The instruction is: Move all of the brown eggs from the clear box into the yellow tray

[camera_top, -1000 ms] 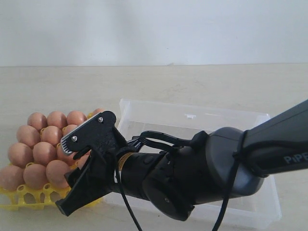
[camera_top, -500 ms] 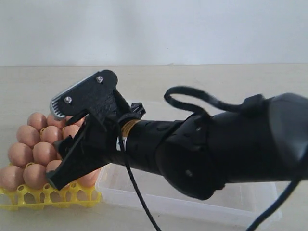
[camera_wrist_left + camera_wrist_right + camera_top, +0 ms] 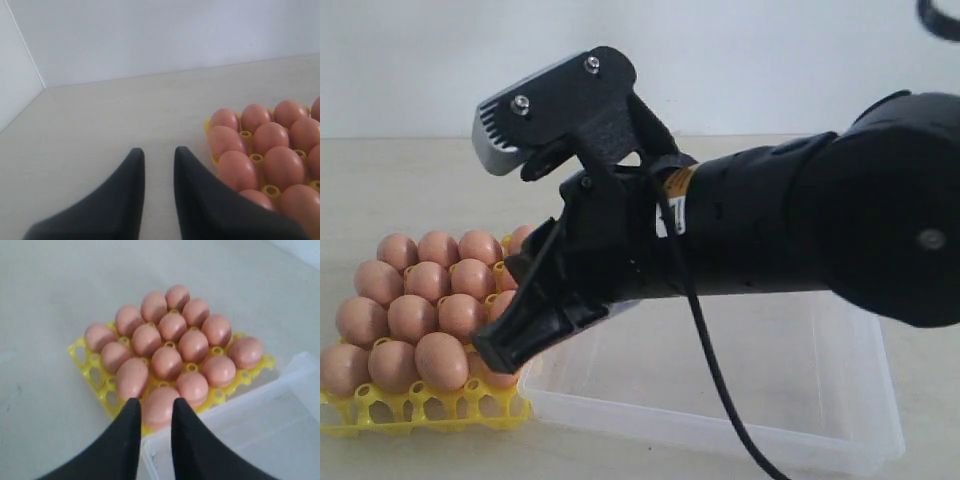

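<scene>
Looks finished — the brown eggs point(image 3: 166, 361) all sit in the yellow tray point(image 3: 79, 351), at the clear box's point(image 3: 800, 370) 9 o'clock, and the box looks empty. So the right claw point(image 3: 154, 402) hovers over them barely apart, holding nothing — left claw point(image 3: 156, 150) same.

A pale beige tabletop point(image 3: 410, 185), matte and evenly lit, runs from the near edge of the scene to the far side, spreading left and right past the frame. Along its far edge it meets a plain white wall point(image 3: 770, 60) in a straight horizontal line (the wall looks faintly bluish in the exterior view). In the left wrist view a second white wall panel point(image 3: 15, 70) joins the first at a corner, its seam slanting down to the tabletop
</scene>
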Action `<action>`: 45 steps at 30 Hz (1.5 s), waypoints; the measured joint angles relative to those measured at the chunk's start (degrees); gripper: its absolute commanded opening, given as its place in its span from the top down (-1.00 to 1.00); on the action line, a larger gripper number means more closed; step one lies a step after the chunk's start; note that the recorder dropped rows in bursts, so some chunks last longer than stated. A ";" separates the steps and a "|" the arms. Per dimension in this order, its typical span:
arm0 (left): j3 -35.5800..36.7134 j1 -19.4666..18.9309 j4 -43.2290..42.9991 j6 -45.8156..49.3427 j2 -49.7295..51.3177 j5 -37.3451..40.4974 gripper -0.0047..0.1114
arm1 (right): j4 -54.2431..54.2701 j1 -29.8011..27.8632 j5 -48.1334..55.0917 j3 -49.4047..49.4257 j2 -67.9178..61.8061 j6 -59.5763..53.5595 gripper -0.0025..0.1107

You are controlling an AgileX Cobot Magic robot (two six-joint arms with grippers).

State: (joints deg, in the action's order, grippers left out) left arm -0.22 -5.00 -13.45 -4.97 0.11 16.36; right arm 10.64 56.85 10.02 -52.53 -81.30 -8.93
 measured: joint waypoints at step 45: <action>0.00 0.00 0.00 0.00 0.00 0.00 0.55 | -1.82 -3.71 -14.11 21.66 19.87 0.81 0.96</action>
State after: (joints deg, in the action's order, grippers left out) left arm -0.22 -5.00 -13.45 -4.97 0.11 16.36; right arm 8.82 53.14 -4.09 -30.86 -61.43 -8.13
